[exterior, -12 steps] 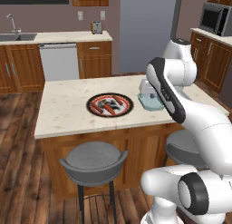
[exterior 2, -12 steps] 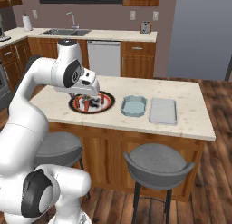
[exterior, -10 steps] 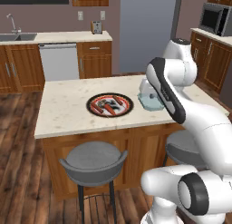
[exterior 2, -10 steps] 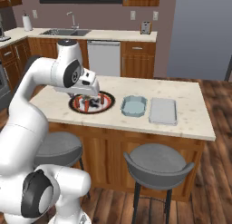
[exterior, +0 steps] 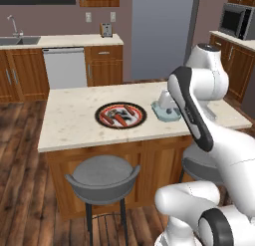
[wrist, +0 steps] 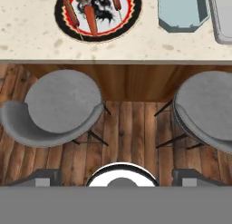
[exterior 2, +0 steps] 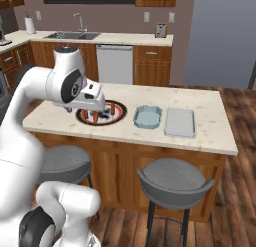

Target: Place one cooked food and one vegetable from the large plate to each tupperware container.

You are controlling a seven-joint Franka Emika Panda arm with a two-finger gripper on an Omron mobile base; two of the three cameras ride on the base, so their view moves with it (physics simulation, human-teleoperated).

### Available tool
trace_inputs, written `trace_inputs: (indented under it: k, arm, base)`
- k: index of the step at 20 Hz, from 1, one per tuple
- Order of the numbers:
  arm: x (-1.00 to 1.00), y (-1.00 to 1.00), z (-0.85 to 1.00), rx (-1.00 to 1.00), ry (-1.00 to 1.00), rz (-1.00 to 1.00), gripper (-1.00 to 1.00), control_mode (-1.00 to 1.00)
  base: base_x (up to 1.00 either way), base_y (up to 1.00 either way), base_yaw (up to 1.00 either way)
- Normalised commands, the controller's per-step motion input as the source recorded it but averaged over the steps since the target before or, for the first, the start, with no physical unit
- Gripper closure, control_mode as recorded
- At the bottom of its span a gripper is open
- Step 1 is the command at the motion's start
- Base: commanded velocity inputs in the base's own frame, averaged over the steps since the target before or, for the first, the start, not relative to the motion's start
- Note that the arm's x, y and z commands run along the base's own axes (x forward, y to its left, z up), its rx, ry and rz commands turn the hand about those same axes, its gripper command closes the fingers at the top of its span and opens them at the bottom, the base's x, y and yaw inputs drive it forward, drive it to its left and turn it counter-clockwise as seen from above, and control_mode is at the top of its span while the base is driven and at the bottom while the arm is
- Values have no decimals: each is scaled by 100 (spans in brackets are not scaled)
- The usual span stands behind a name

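Note:
The large plate, black-rimmed with a red ring, lies on the island counter and carries an orange carrot and brown skewered sausages. Right of it stand two pale blue-grey tupperware containers, one deep and one flat, both with nothing inside. My gripper hangs high over the floor in front of the counter, open, its dark fingertips far apart with nothing between them. In the right base view the gripper hovers in front of the plate, left of the containers. In the left base view my arm partly hides the nearer container.
Two grey round stools stand below the island's front edge on the wooden floor. Behind the island run a back counter with a sink, a dishwasher and a toaster. A microwave sits at the right.

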Motion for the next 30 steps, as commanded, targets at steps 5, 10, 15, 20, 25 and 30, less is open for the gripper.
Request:
trace_inputs:
  k: [5, 10, 15, 20, 25, 30]
  arm:
    - [-62, 3, 8, 1, -14, 0, -100, -100]
    - [-10, 2, 8, 0, -6, 0, -100, 100]
    - [0, 0, 0, 0, 0, 0, -100, 100]
    - [0, 0, 0, 0, 0, 0, -100, 100]
    - [0, 0, 0, 0, 0, 0, -100, 100]
    - [0, 0, 0, 0, 0, 0, -100, 100]
  base:
    - [0, 0, 0]
    - [60, -2, 0]
    - [100, -71, 2]
    - [57, -100, 6]
    - [59, -100, -8]
    - [100, -46, 8]
